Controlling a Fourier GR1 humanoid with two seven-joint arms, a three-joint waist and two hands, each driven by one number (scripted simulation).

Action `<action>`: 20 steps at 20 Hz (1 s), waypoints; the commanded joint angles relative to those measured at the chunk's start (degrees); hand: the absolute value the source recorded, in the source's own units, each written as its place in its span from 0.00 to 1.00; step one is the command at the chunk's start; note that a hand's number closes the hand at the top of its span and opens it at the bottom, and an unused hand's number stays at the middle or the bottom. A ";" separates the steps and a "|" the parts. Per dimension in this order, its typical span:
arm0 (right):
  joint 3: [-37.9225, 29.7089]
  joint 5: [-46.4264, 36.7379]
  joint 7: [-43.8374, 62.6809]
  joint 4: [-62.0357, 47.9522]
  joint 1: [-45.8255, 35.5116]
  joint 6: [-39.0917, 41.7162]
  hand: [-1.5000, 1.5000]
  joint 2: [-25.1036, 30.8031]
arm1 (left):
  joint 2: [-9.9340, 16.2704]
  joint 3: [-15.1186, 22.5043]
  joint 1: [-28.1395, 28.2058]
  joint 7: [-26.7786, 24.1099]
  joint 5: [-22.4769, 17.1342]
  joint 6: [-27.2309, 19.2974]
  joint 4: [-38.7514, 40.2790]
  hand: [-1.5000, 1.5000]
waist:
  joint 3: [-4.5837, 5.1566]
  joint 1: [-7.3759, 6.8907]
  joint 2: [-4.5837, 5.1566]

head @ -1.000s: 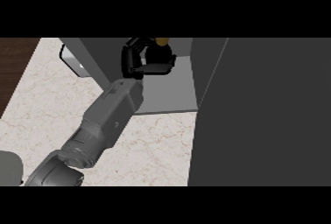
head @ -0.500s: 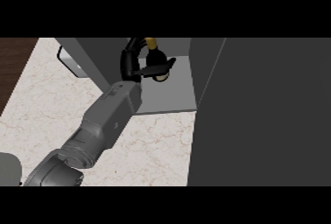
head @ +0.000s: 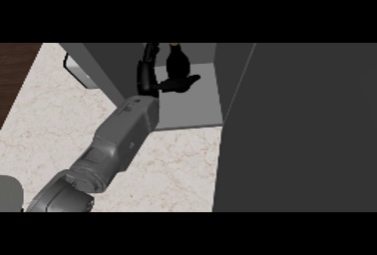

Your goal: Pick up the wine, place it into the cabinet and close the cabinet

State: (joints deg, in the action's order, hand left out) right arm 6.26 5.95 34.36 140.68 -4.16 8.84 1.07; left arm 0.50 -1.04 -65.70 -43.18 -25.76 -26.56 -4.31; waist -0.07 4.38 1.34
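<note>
We look steeply down on a pale marbled counter (head: 169,164) with a strip of dark wood floor (head: 15,74) at its far left edge. A grey cabinet (head: 294,124) fills the right half of the view, its large dark panel running from top to bottom. To the left of that panel the cabinet is open, and we see its lighter grey inner floor (head: 188,107) as a narrow compartment between two walls.

One grey forearm (head: 117,139) rises from the lower left corner and slants up and to the right, ending at the mouth of the open compartment. From its position we take it for the left arm. Its black left hand (head: 173,82) reaches into the compartment. The fingers look spread and fairly straight, with one pointing right, and they do not seem to be wrapped round anything, though dark hand against dark bottle makes this hard for us to judge.

The wine (head: 175,60), a dark bottle with a small gold cap at its upper end, stands inside the compartment just beyond the hand. It touches or nearly touches the fingers; we cannot tell which.

A pale rounded object (head: 77,72) lies on the counter just left of the cabinet, partly hidden by the cabinet wall.

The right hand does not appear
</note>
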 commanded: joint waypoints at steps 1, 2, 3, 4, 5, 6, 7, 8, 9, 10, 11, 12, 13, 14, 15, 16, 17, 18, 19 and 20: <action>1.27 0.99 0.30 1.93 1.08 -0.23 0.00 -0.80 | 0.36 0.00 0.89 -0.73 0.57 -1.76 0.73 0.00 | 0.14 0.14 0.36; -0.75 2.32 -0.38 2.03 0.89 0.52 0.00 0.16 | 1.90 0.36 0.54 -0.04 1.04 -1.36 0.97 0.00 | 0.11 0.27 0.43; -1.16 2.37 -0.37 0.40 -0.75 0.14 0.00 -0.06 | 2.00 0.40 2.16 -1.37 1.17 -0.56 0.94 0.00 | 0.14 -0.06 0.53; 2.45 -0.22 -0.82 0.72 -0.53 -0.80 0.00 -1.03 | 0.86 -0.28 2.48 -2.67 0.61 -1.79 0.44 0.00 | 0.18 -0.03 0.51; 1.40 1.81 -0.29 2.97 2.23 0.35 0.00 -0.67 | 2.81 -0.57 3.97 -2.76 0.38 1.19 0.38 0.00 | 0.15 0.24 0.42; -0.79 2.46 -0.42 1.20 -0.12 -0.01 0.00 -0.24 | 0.89 -1.07 2.15 -3.36 0.05 -1.08 -0.50 0.00 | 0.15 0.27 0.55; 0.13 2.04 0.36 1.54 -0.63 0.03 0.00 -0.20 | 1.31 -1.50 2.25 -3.44 -0.25 -0.67 -0.68 0.00 | 0.17 0.13 0.50; 0.37 1.90 -0.63 0.93 -0.61 -0.05 0.00 -0.76 | -0.47 -1.75 2.30 -3.78 -0.60 -2.40 -0.55 0.00 | 0.15 0.22 0.38; -0.82 2.68 1.90 2.18 -2.23 -0.40 0.00 0.23 | 0.91 -1.41 4.43 -5.53 -0.03 1.08 -0.71 0.00 | 0.21 0.11 0.54; 1.32 0.07 0.00 -0.57 -2.01 -0.43 0.00 -0.88 | 1.06 -1.60 4.30 -5.44 -0.05 0.57 -0.55 0.00 | 0.20 -0.25 0.54; -0.20 1.39 -1.19 -0.31 -1.14 0.61 0.00 -0.12 | 0.84 -1.30 4.61 -5.35 0.36 1.51 -0.69 0.00 | 0.14 -0.74 0.19; 0.26 0.94 -0.20 0.02 -1.66 -0.12 0.00 -0.53 | 1.76 -1.66 5.18 -5.15 0.09 2.67 -0.24 0.00 | 0.18 -0.26 0.48; -0.63 1.87 0.28 -1.22 -2.48 -0.26 0.00 -0.42 | 2.04 -1.51 1.35 -2.72 0.40 0.97 -0.42 0.00 | 0.16 -0.05 0.54; 0.69 3.20 -0.86 1.97 1.89 1.51 0.00 -0.26 | 1.90 -1.53 3.06 -4.43 0.45 2.14 -0.51 0.00 | 0.12 0.76 0.55; 1.33 0.40 0.79 0.40 -1.34 -0.47 0.00 -0.88 | -0.26 -1.67 2.19 -3.70 0.44 1.10 -0.95 0.00 | 0.16 -0.67 0.06; -0.01 2.16 0.62 1.58 -0.78 0.24 0.00 -0.16 | 0.31 -1.63 3.08 -5.07 0.59 1.92 -0.85 0.00 | 0.16 0.00 0.32; -0.23 2.64 0.43 0.54 -0.95 0.22 0.00 -0.35 | 0.26 -1.35 3.28 -5.07 0.98 2.96 -0.94 0.00 | 0.14 -0.42 0.21; 0.77 0.62 0.97 0.93 -2.18 -0.89 0.00 -1.00 | 2.96 -1.25 3.83 -4.84 1.10 6.92 -0.98 0.00 | 0.21 -0.09 0.47; 0.88 0.62 0.73 -1.04 -3.22 -0.43 0.00 -0.70 | -0.50 -1.65 4.79 -7.43 0.70 4.56 -1.24 0.00 | 0.20 -0.23 0.43; 0.10 2.47 -1.32 0.30 0.58 1.34 0.00 -0.17 | 2.39 -1.13 2.59 -3.66 1.46 6.54 -0.96 0.00 | 0.11 -0.46 0.14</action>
State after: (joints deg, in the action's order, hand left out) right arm 6.79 6.20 33.92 139.73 -5.64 9.06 0.53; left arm -0.01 -2.30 -63.48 -47.67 -24.90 -23.18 -5.71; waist -0.04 4.40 1.51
